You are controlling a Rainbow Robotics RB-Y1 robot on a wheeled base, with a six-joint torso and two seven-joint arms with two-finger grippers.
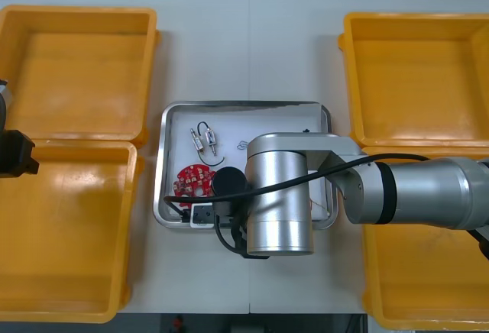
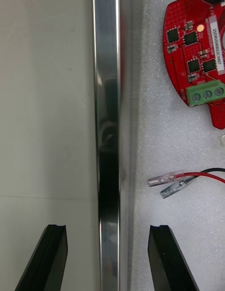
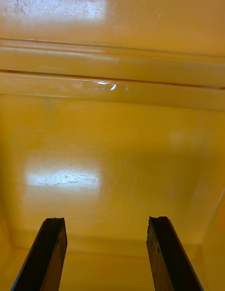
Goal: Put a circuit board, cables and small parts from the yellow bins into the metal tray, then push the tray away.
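The metal tray (image 1: 263,119), white inside, lies at the table's middle. In it are a round red circuit board (image 1: 193,180), small metal parts (image 1: 206,142) with a thin black cable, and a red and black cable (image 2: 190,177) with clear end plugs. My right arm (image 1: 279,195) reaches over the tray's near edge. The right gripper (image 2: 108,230) is open and straddles the tray's shiny rim (image 2: 108,131): one finger (image 2: 44,258) is outside over the table, the other finger (image 2: 171,258) inside. The circuit board (image 2: 197,51) lies beyond the inner finger. My left gripper (image 3: 105,223) is open above a yellow bin's floor (image 3: 112,155).
Two yellow bins (image 1: 76,66) (image 1: 65,234) stand left of the tray and two more (image 1: 416,73) (image 1: 428,279) on the right. My left arm (image 1: 15,153) sits at the far left between the left bins. Bare table lies beyond the tray's far edge.
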